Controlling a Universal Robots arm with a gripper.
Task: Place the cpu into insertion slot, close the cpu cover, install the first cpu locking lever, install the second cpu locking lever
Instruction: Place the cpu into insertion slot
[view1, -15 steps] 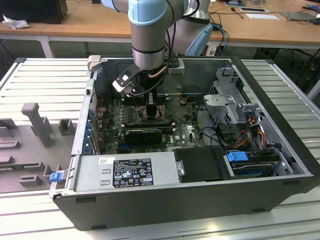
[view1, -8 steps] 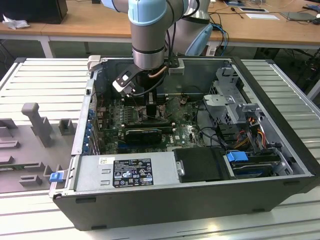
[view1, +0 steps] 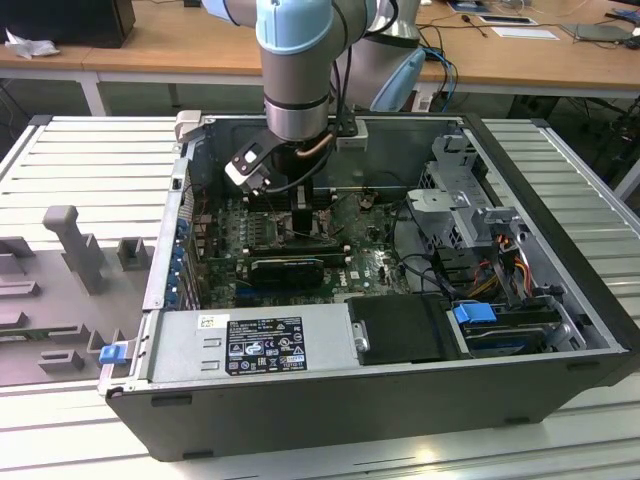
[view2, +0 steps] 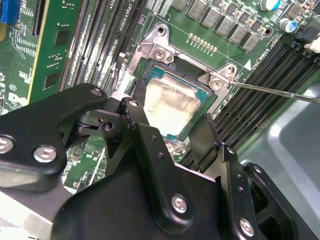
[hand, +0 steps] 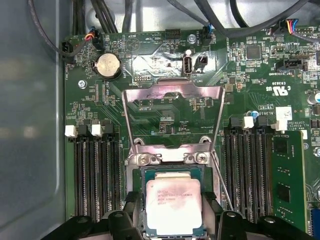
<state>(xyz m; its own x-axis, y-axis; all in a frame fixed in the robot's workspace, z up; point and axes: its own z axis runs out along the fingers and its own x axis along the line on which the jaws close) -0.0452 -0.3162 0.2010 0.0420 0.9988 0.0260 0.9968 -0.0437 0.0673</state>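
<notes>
"Grey fixtures (view1: 75, 250) sit at the exterior view's left, on the slatted table (view1: 90, 150). What stands beside them?" asks the student.

"The open computer case (view1: 330, 420). The arm (view1: 295, 60) hangs into it, with the gripper (view1: 300, 213) low over the green board (view1: 370, 265). A drive cage (view1: 455, 185) lies toward the exterior view's right."

"Where is the cpu?"

"In both wrist views the cpu (hand: 173, 205) (view2: 167, 107) lies within the insertion slot (hand: 165, 159) (view2: 160, 50), pale top upward. The black fingers (hand: 131, 210) (view2: 134, 117) are spread wide open, so the gripper (hand: 173, 212) (view2: 167, 120) is not pinching the chip. Whether the chip is fully seated cannot be judged from these angles."

"And the cpu cover?"

"In the first wrist view the cpu cover (hand: 172, 91) is swung up from its hinge at the slot's edge, and the board shows through its window. A thin locking lever (hand: 220, 182) (view2: 275, 90) juts free beside the slot. Long black memory slots (hand: 95, 170) flank the socket on both sides."
</notes>
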